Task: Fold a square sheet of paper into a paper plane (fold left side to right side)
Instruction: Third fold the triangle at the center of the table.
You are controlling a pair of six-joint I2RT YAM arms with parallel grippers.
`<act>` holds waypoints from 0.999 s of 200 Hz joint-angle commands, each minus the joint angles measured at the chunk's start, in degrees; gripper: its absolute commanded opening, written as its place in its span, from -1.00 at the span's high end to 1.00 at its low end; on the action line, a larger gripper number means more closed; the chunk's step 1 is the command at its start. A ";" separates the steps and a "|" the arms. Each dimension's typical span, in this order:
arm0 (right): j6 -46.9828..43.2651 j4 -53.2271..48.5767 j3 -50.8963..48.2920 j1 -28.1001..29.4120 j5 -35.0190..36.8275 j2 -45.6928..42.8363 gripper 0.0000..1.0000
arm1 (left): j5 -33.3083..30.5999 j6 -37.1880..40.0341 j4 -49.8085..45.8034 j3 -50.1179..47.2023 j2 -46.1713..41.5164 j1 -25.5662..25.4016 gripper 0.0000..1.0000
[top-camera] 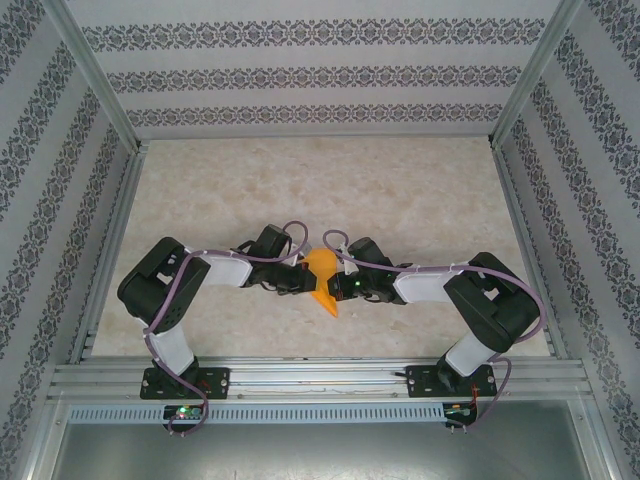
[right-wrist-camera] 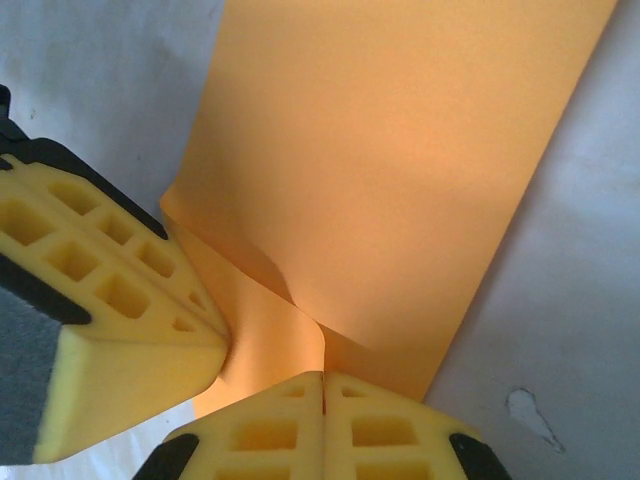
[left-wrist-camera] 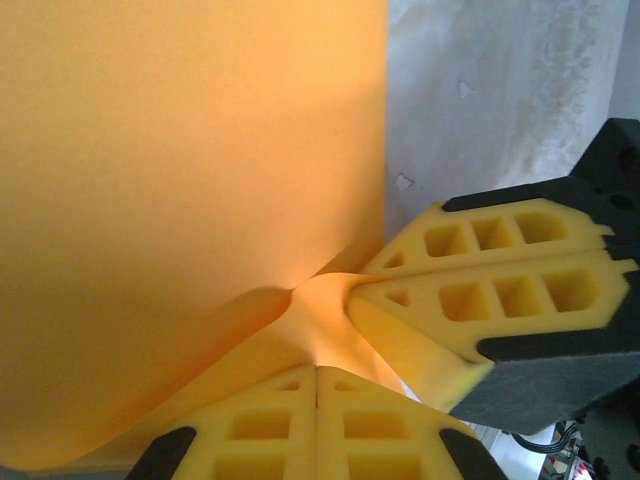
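Left fingers [left-wrist-camera: 250,435] and right fingers [right-wrist-camera: 390,435] were both clamped on the orange paper [top-camera: 320,266], just beside each other. We judged opposing pulls there could tear or crumple it.

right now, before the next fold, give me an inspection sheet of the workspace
surface: pale mottled table
job's things: orange paper, partly folded, between the two hands near the table's centre
clutter: nothing seen
hands: left hand shut, right hand shut, both pinching the paper, tips close together
cables: purple cables looped along both arms
surroundings: patterned walls on three sides, metal frame rail at the near edge
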 commanded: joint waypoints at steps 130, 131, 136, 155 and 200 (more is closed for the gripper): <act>-0.44 -7.27 2.19 -0.86 1.97 -1.61 0.74 | -5.94 3.32 -6.27 0.52 4.24 -0.62 1.00; -0.47 -7.32 2.29 -0.94 2.01 -1.70 0.74 | -5.96 3.32 -6.28 0.52 4.27 -0.62 1.00; -0.49 -7.58 2.61 -1.17 2.12 -2.21 0.69 | -6.05 3.37 -6.53 0.48 4.43 -0.63 1.00; -0.85 -9.28 3.67 -2.14 2.70 -4.28 0.47 | -6.32 3.16 -6.67 0.23 4.72 -0.62 1.00; -0.95 -14.99 2.82 -3.22 2.69 -11.23 0.25 | -6.16 2.50 -5.78 -0.04 4.78 -0.62 1.00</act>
